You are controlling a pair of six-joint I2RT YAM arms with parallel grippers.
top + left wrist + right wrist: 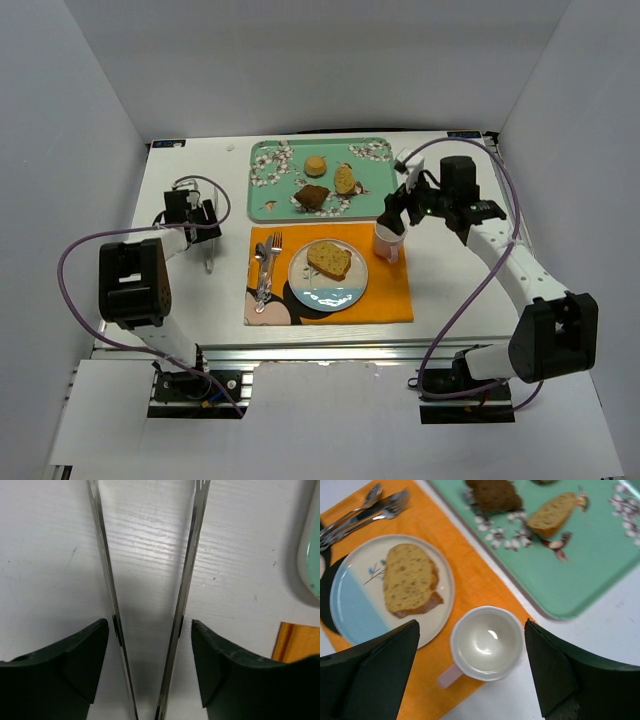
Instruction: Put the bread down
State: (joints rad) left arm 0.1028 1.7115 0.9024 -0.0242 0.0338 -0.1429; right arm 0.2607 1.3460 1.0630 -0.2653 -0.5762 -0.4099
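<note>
You have the bread (329, 260) lying flat on the plate (318, 294), near the middle of the top view, with its darker crust edge toward the lower right of the slice. The plate sits on the orange placemat (390, 292), and the cutlery (266, 262) lies just beside it toward the left of the frame. Your right hand (471, 625) hangs wide open with nothing in it. Its two dark fingers (385, 665) stand well apart on either side of the white mug (487, 642), which stands at the mat's edge, at the lower centre of that wrist view. Your left hand (150, 622) is spread too, at the left of the top view. Its fingers flank the two metal arms of the tongs (187, 580) on the white desk (45, 555); you cannot tell from here whether they press on them. The teal tray (372, 186) lies above the mat.
</note>
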